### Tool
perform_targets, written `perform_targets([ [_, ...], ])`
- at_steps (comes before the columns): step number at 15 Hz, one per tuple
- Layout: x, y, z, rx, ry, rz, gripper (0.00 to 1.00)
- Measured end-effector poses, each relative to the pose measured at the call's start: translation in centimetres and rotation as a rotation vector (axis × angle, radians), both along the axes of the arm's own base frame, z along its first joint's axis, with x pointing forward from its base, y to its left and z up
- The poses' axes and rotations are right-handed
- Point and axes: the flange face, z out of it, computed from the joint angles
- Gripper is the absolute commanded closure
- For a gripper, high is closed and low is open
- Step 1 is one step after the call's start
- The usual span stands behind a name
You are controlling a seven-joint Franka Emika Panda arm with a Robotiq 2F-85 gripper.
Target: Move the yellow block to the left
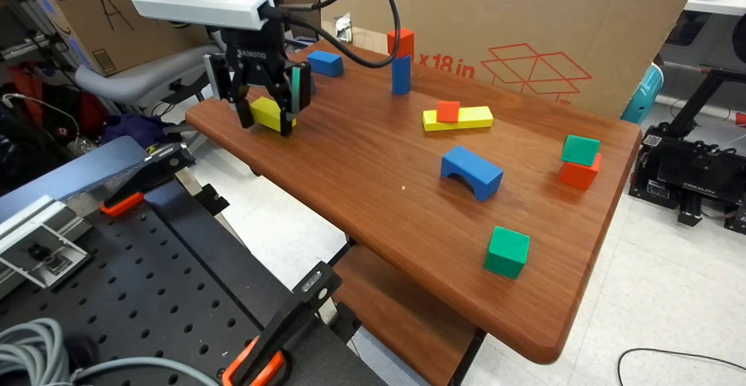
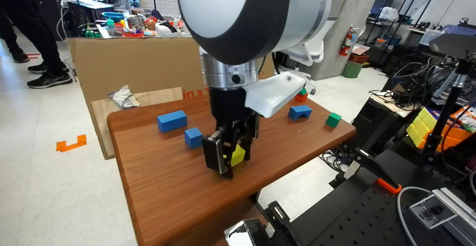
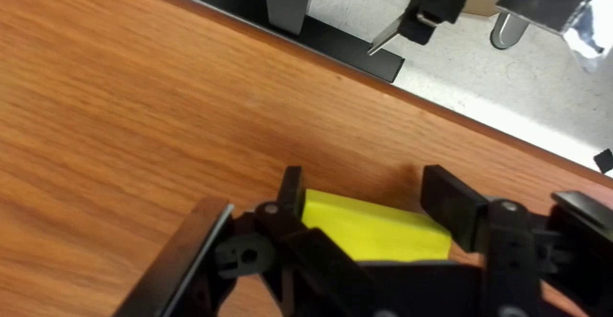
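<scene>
Yellow block (image 3: 378, 231); mostly black gripper (image 1: 266, 122); brown wood-grained tabletop (image 1: 349, 158).

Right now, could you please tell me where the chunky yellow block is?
In an exterior view, the yellow block is toward the left end of the wooden table, between the fingers of the hand.

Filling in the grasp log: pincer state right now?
Pincer: straddles the yellow block, jaws parted; whether it's gripping can't be told.
</scene>
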Motion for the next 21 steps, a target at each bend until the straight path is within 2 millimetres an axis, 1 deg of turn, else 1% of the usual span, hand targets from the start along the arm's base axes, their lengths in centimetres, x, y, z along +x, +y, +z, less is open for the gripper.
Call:
perform_targets([
  [3, 0.0, 1.2, 0.2, 0.008, 0.021, -0.004, 0.59],
  [9, 0.3, 2.2, -0.3, -0.027, 0.034, -0.004, 0.59],
  [10, 0.4, 2.5, -0.3, -0.043, 0.033, -0.004, 0.09],
  [11, 0.5, 2.8, -0.4, -0.059, 0.030, -0.007, 0.08],
  [12, 0.5, 3.0, -0.5, -0.073, 0.030, -0.012, 0.01],
  [14, 0.5, 3.4, -0.8, -0.085, 0.032, -0.023, 0.00],
  [18, 0.7, 2.7, -1.0, -0.078, 0.040, -0.054, 0.00],
  [19, 0.8, 2.4, -0.7, -0.069, 0.039, -0.069, 0.00],
  [21, 1.2, 1.8, 0.7, -0.038, 0.030, -0.106, 0.00],
])
